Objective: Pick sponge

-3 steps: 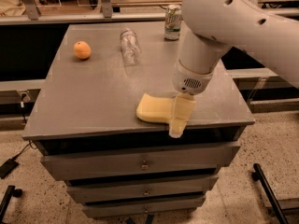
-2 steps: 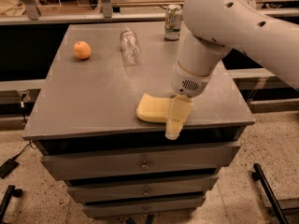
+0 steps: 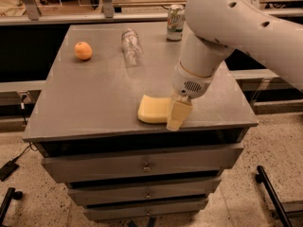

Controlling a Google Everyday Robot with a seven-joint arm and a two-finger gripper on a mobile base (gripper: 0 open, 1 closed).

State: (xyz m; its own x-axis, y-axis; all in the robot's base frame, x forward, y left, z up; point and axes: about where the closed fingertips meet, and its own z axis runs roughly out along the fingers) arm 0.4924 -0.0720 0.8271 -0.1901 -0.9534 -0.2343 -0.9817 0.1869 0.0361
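No words could be read, not even on the can (image 3: 175, 22), gripper (image 3: 176, 119) was at the sponge's (image 3: 152, 109) right end

Grey drawer cabinet (image 3: 118, 165) stands on speckled floor (image 3: 38, 193).

Lab or workshop space, not a home. A grey metal drawer cabinet (image 3: 94, 167) serves as the work surface, on a speckled hard floor (image 3: 284, 145). A black power adapter (image 3: 7, 170) lies on the floor at left. A long bench (image 3: 142, 17) runs behind. A black wheeled leg (image 3: 272, 195) shows at lower right. A large white robot arm (image 3: 227, 22) reaches over the cabinet, its gripper (image 3: 174, 119) low near the front edge, at the right end of the sponge (image 3: 152, 109).
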